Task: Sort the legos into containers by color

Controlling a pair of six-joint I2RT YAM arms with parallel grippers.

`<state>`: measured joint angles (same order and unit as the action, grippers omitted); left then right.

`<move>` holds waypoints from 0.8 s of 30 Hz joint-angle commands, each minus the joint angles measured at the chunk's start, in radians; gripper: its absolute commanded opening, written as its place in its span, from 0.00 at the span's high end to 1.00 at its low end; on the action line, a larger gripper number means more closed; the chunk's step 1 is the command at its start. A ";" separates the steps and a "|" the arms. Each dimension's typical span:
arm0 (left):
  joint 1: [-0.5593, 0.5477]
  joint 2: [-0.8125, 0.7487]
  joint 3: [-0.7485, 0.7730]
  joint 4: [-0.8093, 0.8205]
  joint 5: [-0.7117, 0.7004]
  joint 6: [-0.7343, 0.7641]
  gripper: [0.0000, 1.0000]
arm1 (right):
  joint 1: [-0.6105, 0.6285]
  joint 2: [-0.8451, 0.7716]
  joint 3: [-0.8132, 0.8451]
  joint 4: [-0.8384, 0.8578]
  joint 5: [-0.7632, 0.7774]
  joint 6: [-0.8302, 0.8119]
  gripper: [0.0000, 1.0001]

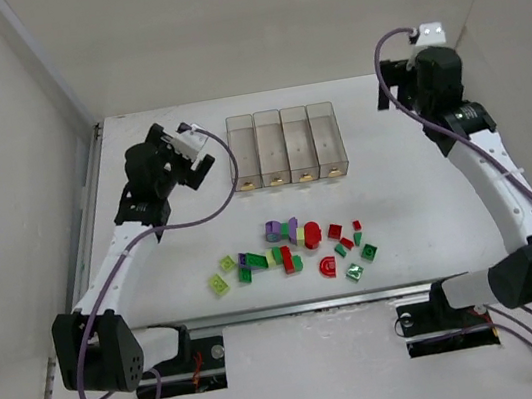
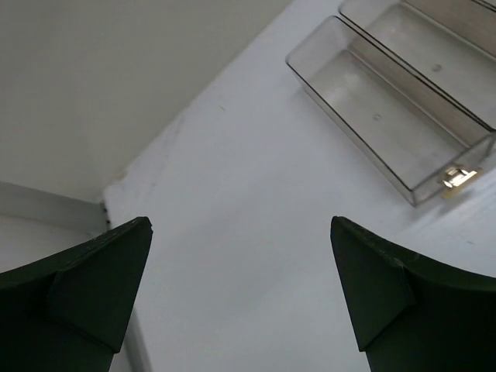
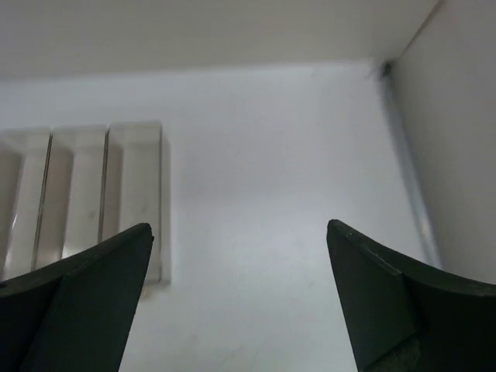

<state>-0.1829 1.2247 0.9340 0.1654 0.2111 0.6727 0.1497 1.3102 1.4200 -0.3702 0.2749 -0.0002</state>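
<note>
Currently L pincer (image 2: 240,226), R pincer (image 3: 238,226) both apart; tan spots (image 2: 459,177) on containers (image 1: 281,114) maybe labels, too small to read.

A white table (image 1: 410,212) fills the middle, with white walls (image 1: 268,17) closing it in from nine through twelve to three o'clock and a metal rail (image 1: 90,192) along its nine o'clock edge.

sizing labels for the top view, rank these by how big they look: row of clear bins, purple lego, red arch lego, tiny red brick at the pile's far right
1. row of clear bins
2. purple lego, possibly two pieces together
3. red arch lego
4. tiny red brick
</note>
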 commanded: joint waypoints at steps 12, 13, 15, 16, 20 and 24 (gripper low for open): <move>-0.018 -0.040 -0.075 0.002 0.036 -0.211 0.01 | 0.297 0.090 -0.417 -0.276 -0.232 0.497 0.37; -0.018 -0.040 -0.075 0.002 0.046 -0.211 0.01 | 0.309 0.102 -0.417 -0.266 -0.232 0.497 0.37; -0.018 -0.040 -0.075 0.002 0.047 -0.211 0.01 | 0.309 0.144 -0.452 -0.239 -0.232 0.506 0.37; -0.018 -0.040 -0.075 0.002 0.047 -0.211 0.01 | 0.309 0.156 -0.452 -0.239 -0.232 0.506 0.38; -0.018 -0.040 -0.084 0.002 0.047 -0.211 0.01 | 0.309 0.218 -0.452 -0.217 -0.198 0.506 0.43; -0.018 -0.040 -0.084 0.002 0.056 -0.220 0.01 | 0.309 0.268 -0.443 -0.217 -0.177 0.497 0.49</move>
<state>-0.2008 1.2201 0.8581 0.1314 0.2424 0.4717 0.4534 1.5745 0.9710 -0.6277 0.0616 0.4866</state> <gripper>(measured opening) 0.993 0.521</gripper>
